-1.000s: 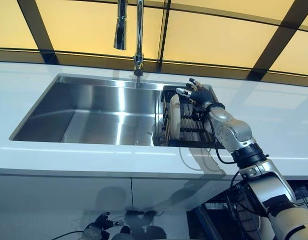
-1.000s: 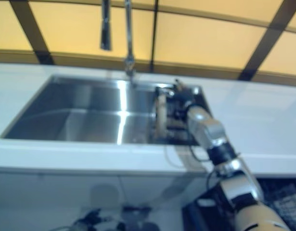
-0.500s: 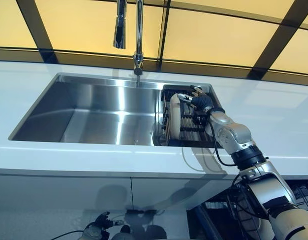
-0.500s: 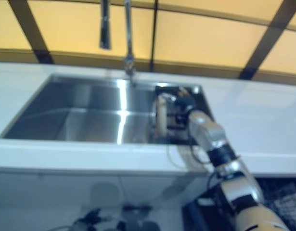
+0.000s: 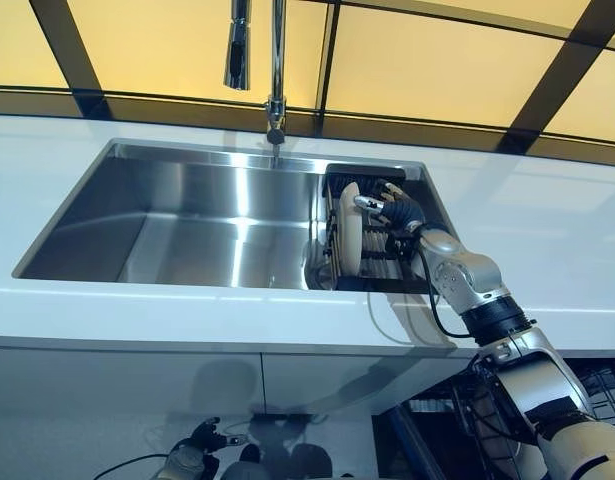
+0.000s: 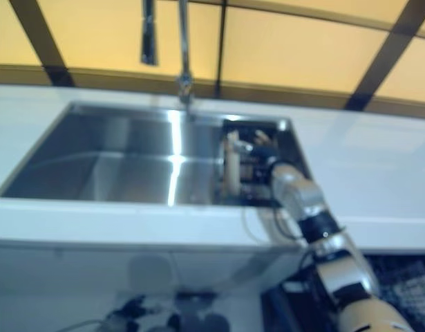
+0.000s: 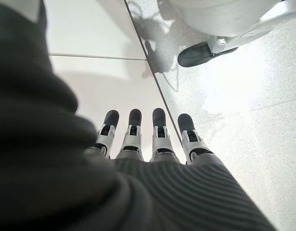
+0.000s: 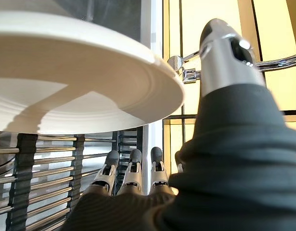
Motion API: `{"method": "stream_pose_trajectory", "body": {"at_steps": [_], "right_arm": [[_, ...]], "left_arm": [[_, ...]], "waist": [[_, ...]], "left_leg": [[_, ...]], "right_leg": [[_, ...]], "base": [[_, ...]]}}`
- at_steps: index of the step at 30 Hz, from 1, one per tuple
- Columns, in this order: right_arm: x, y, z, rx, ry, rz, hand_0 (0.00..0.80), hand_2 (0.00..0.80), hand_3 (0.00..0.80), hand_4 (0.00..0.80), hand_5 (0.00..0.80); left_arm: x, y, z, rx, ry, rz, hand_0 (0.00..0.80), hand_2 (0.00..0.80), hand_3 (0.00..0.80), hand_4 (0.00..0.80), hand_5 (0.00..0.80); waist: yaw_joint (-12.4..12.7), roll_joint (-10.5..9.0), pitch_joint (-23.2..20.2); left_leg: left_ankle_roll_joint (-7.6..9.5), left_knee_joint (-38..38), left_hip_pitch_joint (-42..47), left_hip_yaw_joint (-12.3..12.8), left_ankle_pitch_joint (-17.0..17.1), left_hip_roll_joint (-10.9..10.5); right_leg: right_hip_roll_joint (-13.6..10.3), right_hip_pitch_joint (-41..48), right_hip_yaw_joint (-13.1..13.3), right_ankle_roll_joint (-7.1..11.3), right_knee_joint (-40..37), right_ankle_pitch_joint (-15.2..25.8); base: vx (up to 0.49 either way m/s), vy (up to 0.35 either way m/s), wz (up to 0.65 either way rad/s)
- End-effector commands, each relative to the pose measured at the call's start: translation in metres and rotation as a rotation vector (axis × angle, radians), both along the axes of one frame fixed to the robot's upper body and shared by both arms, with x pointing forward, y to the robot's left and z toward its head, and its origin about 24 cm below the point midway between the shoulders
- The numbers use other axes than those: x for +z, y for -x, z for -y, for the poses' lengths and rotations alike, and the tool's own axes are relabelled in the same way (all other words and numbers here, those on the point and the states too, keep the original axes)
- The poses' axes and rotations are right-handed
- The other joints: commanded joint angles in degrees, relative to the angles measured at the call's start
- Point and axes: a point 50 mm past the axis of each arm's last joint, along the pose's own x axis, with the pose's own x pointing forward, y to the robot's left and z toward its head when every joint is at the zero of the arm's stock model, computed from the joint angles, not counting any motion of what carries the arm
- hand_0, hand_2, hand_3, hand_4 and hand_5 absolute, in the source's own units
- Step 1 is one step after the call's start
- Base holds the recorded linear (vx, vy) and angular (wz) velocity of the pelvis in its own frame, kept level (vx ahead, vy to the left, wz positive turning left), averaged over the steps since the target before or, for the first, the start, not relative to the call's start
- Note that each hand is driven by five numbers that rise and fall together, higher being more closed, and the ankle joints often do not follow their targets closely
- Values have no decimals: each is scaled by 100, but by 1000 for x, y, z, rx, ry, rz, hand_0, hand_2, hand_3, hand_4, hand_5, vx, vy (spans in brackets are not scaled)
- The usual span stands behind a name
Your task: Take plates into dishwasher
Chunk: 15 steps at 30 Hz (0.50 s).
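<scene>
Plate (image 5: 348, 241) upright in rack (image 5: 387, 268); our right robot hand (image 5: 396, 212) beside it, fingers straight, holding nothing. Left robot hand (image 7: 152, 139) open over floor.

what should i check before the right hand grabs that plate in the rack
1. Plate upright on its edge in the rack: ok.
2. Right hand beside the plate, fingers straight: ok.
3. Fingers closed on the plate rim: not ok, no grip yet.
4. Thumb clear of the rim: ok, it sits apart in the right wrist view.
5. Left hand idle over the floor: ok.
6. Dishwasher open: ok.
</scene>
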Motion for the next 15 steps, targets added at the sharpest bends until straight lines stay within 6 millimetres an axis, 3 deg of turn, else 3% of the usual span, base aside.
{"method": "stream_pose_trajectory", "body": {"at_steps": [1,15], "right_arm": [[14,-3,-1,11,-1,78,0,0,0,0,0],[4,-1,-6,35,3,58,0,0,0,0,0]], "left_arm": [[6,-21,4,-32,-14,41,0,0,0,0,0],[5,-20,5,-34,-12,38,0,0,0,0,0]], "waist": [[24,24,-114],[8,36,-115]], "left_leg": [[339,-24,-112,408,-210,-399],[339,-24,-109,434,-204,-388]], "right_leg": [[249,-140,114,-131,611,-478],[257,-140,125,-134,615,-486]], "base": [[0,0,0],[0,0,0]]}}
